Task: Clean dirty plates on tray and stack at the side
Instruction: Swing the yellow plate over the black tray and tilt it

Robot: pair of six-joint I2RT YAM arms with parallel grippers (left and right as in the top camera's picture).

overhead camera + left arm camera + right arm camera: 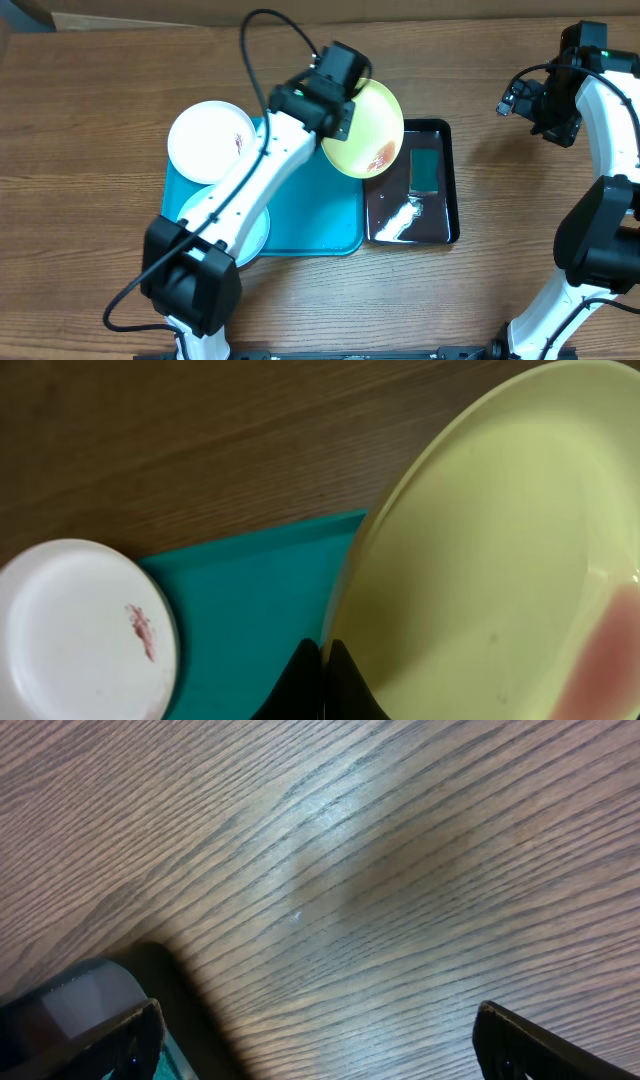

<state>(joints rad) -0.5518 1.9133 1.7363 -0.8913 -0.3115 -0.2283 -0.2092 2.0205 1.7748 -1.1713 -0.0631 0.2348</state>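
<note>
- Overhead: the left arm (pixel 255 175) reaches across the tray (pixel 310 215), and the left jaws are clamped on the near rim of the yellow-green plate (pixel 368 130).
  - The plate hangs tilted, clear of the tray. It straddles the tray's right edge, and its smeared lower part sits over the far-left corner of the black bin (pixel 455 190).
  - So the bin lies just to the right of and below the jaws — the short way the scraps have to fall.
  - The white plate (pixel 208 140) sits on the tray's far-left corner. The pale blue plate (pixel 256 236) lies at the near-left, half hidden under the arm.
  - The right arm (pixel 590 120) stands well apart on the far side of the bin, carrying nothing.
- Left wrist: the dark fingers (pixel 310 685) meet at the plate's rim, shut on it.
  - The plate (pixel 500 560) fans up and to the right from the jaws, with a reddish smear low on its right side.
  - Bare tray (pixel 260 600) and the white plate (pixel 70 630) with its red flecks lie to the left, and the table (pixel 200 430) lies beyond.
- Right wrist: the two fingers (pixel 550 1045) stand wide apart with only wood grain between them, so these jaws are open and hold nothing — no plate shows here.
  - My judgement is that the left arm alone is placed for the tipping. The right arm would have to come left across the bin to help.
</note>
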